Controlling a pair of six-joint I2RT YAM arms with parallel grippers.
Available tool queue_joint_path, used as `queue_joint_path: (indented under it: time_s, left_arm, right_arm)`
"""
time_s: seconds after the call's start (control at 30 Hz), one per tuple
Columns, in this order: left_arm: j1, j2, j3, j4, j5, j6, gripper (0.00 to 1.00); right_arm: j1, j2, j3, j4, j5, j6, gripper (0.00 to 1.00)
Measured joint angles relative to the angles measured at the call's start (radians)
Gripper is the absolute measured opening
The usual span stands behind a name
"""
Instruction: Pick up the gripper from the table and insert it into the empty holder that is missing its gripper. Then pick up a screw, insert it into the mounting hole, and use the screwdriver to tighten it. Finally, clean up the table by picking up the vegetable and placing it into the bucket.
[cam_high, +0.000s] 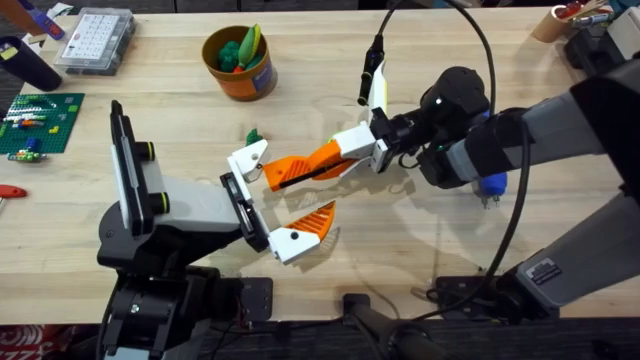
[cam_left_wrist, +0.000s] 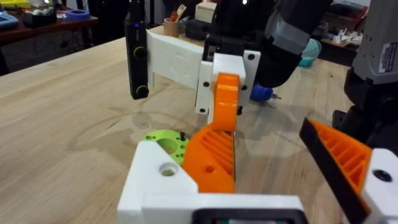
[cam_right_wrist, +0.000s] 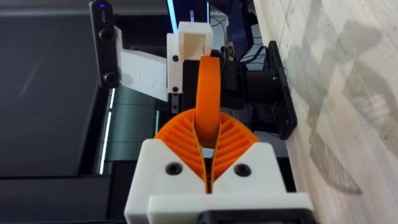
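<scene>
My right gripper (cam_high: 338, 157) (cam_right_wrist: 208, 140) is shut on the orange gripper (cam_high: 290, 172) (cam_left_wrist: 211, 155), held level above the table (cam_high: 420, 250). The piece's free end meets the white holder (cam_high: 247, 160) (cam_left_wrist: 163, 180) (cam_right_wrist: 191, 50) on my left hand. My left gripper (cam_high: 290, 195) stands open, and its other mount carries a ribbed orange finger (cam_high: 315, 222) (cam_left_wrist: 345, 155). The small dark green vegetable (cam_high: 253, 134) lies on the table just behind the holder. The orange-brown bucket (cam_high: 240, 62) stands at the back. The blue screwdriver (cam_high: 490, 185) (cam_left_wrist: 261, 93) lies partly under my right arm.
A clear compartment box (cam_high: 95, 40) sits at the back left, with a green baseplate (cam_high: 40, 120) at the left edge. A lime-green disc with holes (cam_left_wrist: 163, 140) lies under my right gripper. A brown cup (cam_high: 555, 22) stands at the back right.
</scene>
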Motion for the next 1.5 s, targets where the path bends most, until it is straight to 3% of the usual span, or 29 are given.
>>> queue_joint_path:
  time_s: [1.5]
  left_arm:
    - [0.0,0.005,0.004,-0.012,0.0,0.0,0.986]
  right_arm:
    - [-0.001,0.0,0.061,0.021,-0.055,0.028,0.019]
